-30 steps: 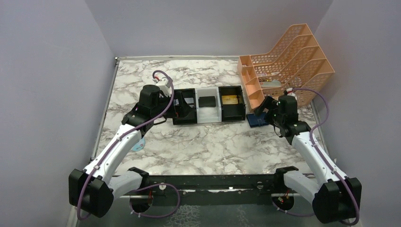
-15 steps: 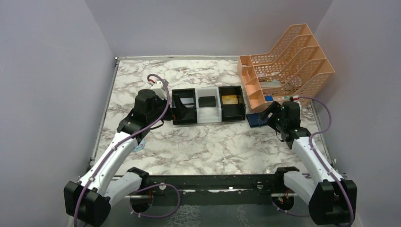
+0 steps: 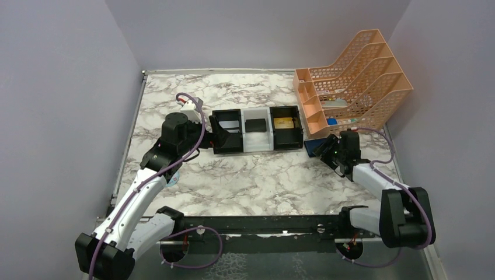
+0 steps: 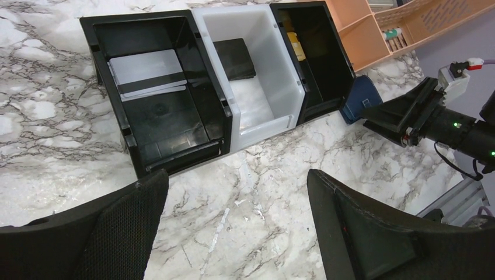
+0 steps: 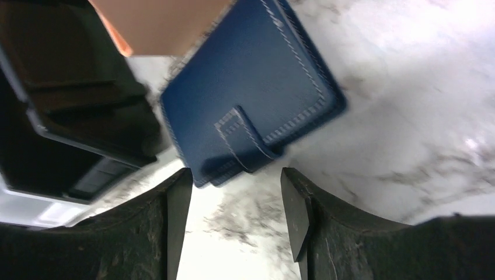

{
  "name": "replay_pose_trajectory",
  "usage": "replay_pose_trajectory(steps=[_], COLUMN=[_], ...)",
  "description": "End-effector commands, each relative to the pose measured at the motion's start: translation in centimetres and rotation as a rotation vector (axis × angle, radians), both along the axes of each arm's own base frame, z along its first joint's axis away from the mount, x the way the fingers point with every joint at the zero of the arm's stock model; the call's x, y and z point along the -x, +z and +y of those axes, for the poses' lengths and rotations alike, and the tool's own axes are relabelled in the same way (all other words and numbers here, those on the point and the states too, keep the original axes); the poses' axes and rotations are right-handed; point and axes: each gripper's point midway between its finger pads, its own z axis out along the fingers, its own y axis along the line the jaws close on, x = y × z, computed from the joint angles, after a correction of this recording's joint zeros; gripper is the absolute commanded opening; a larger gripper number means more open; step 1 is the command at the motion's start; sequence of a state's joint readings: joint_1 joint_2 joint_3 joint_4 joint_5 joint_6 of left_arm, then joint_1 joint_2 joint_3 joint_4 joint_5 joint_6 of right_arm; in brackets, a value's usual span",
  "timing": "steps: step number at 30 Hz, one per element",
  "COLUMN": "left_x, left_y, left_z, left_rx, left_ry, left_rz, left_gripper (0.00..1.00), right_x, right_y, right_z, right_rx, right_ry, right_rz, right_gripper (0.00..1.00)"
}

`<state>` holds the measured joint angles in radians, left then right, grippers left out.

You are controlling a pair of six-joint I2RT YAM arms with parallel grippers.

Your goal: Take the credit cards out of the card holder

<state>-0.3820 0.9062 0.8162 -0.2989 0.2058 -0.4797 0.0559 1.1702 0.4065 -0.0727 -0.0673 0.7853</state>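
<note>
Right fingers [image 5: 146, 233]: lowered, narrowed, part-open, empty; closed card holder [image 5: 251, 99] just ahead. Left fingers [image 4: 117, 233]: withdrawn, wide apart, empty.

Place: a robot test cell in a lab is showing here, rather than a home or a shop.
Enclosure: plain lilac panels [image 3: 58, 99] are closing in the left, far and right sides.
Surface: a marble-patterned table [image 3: 257, 178] is lying between them.
Rig: a left arm [image 3: 146, 181] and a right arm [image 3: 373, 175] are standing bolted to a black rail [image 3: 262, 221] at the near edge.
Props: a peach mesh file rack [image 3: 356, 76] is sitting far right, and black and white box trays [image 3: 257, 139] are lining up mid-table.
</note>
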Motion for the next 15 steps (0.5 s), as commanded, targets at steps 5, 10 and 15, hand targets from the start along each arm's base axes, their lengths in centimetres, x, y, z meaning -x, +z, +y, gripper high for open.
replay_pose_trajectory(steps=[5, 10, 15], left_x=[0.2, 0.2, 0.3], left_y=[0.2, 0.0, -0.1], left_z=[0.5, 0.7, 0.7], left_rx=[-0.005, -0.009, -0.003], left_ry=[0.026, 0.040, 0.044], left_rz=[-0.016, -0.015, -0.006], left_gripper=[0.91, 0.91, 0.91], right_x=[-1.9, -2.4, -2.1], right_y=[-0.8, -0.7, 0.0], right_z=[1.1, 1.0, -0.2], right_rx=[-0.052, -0.044, -0.005], right_ry=[0.042, 0.038, -0.019], right_rz=[-0.020, -0.016, -0.053], right_gripper=[0.55, 0.51, 0.41])
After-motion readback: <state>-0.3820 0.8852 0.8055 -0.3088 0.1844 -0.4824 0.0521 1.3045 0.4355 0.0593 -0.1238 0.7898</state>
